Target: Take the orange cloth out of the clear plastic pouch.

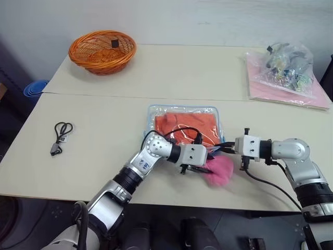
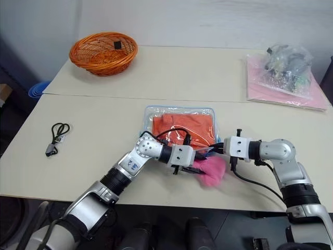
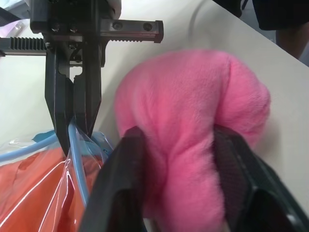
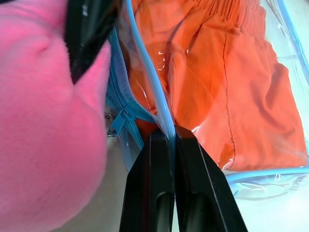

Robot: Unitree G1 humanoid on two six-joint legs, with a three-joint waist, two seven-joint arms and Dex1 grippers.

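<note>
The right tool (image 4: pixel 166 140) pinches the clear plastic pouch (image 1: pixel 183 112) by its blue edge; the left tool (image 3: pixel 181 159) clamps a pink plush (image 3: pixel 193 111). Inside the pouch lies the wrinkled orange cloth (image 4: pixel 231 82).

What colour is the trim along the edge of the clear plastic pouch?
Light blue; the clear plastic pouch shows its trim best in the right wrist view.

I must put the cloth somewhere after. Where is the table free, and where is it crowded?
Free: between the wicker basket and the bag of small items; also between the black cable and the clear plastic pouch. Crowded: the pouch's near edge, with both grippers and the pink plush.
</note>
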